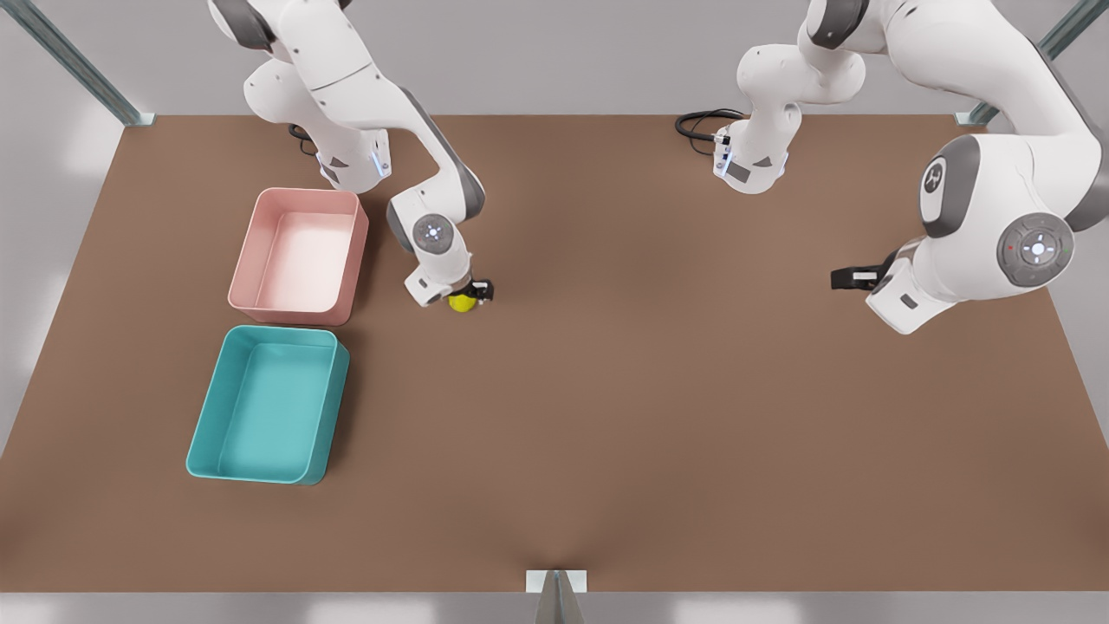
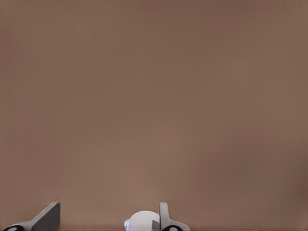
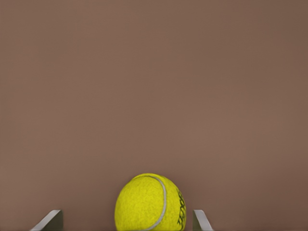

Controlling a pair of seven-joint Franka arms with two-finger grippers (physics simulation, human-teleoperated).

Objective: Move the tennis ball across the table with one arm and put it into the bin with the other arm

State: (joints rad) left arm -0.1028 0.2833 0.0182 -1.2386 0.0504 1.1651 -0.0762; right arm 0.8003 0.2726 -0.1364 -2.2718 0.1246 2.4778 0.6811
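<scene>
A: Surface?
B: Brown table [image 1: 606, 416], grey surround. Ball [image 1: 462, 302] rests beside the pink tray [image 1: 299, 256], bin [image 1: 264, 416] nearer; round, no long axis.
A: Grippers?
B: Right gripper [image 1: 472, 293] spread around ball, untouching; left gripper [image 1: 845, 277] spread, empty, waiting.

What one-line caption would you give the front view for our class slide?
Right gripper straddles the tennis ball beside the pink tray; left gripper waits open across the table.
</scene>
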